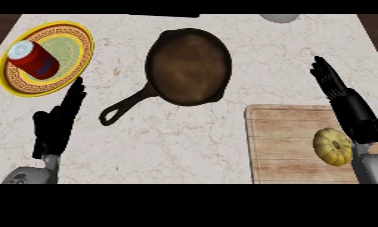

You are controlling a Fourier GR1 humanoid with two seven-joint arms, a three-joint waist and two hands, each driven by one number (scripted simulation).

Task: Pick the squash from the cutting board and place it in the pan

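Observation:
A round yellow squash [333,146] lies on the wooden cutting board [284,141] at the lower right. My right hand [345,102] is above the board's right edge, fingers straight and pointing away, just up and right of the squash and holding nothing. The dark cast-iron pan [188,66] sits at the middle of the counter, its handle [125,107] pointing to the lower left. My left hand [60,118] rests open at the lower left, fingers straight, left of the pan handle.
A yellow patterned plate [74,46] at the upper left carries a red can [33,59] standing upright. A pale round object [279,18] shows at the top edge, right of the pan. Bare marble counter lies between pan and board.

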